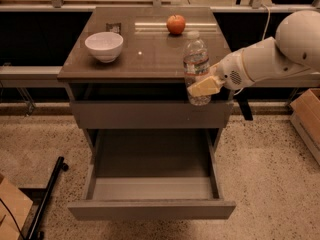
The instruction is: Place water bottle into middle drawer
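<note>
I see a glossy brown worktop (150,54) on a grey-brown cabinet, which stands on speckled stone flooring. A dark recess and a pale rail run behind it. A white bowl (104,45) sits near the worktop's left edge, and an apple (175,24) sits by the back edge, right of centre. Cardboard boxes (306,115) are at the sides of the room, and a black pole (47,196) lies on the floor to the left.

The water bottle (196,59) stands close to upright, with its long axis vertical and its white cap on top. It is at the worktop's front edge, toward the front right corner. Its base hangs past that edge, in front of the closed top drawer front (150,115). The bottle is clear plastic with a ribbed body and a pale label band around the middle.

My gripper (201,88) reaches in from the right on a white arm. It is closed around the bottle's lower part, and one tan finger (206,86) lies across the near side. The middle drawer (152,209) below is pulled fully out and shows a smooth grey interior.
</note>
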Action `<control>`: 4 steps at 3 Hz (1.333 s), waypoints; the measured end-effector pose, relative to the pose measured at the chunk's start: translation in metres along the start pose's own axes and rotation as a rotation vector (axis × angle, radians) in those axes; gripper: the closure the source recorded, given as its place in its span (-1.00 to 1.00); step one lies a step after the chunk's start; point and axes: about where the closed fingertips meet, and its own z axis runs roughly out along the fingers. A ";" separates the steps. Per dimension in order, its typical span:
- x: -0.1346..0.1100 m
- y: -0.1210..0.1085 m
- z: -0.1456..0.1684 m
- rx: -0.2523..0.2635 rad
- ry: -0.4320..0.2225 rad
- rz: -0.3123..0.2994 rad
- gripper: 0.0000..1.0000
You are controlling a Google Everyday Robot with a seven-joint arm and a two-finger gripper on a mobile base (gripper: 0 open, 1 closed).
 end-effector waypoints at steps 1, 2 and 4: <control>0.020 0.017 0.021 -0.009 -0.018 -0.033 1.00; 0.048 0.035 0.040 -0.029 -0.073 -0.037 1.00; 0.137 0.067 0.107 -0.144 -0.257 0.206 1.00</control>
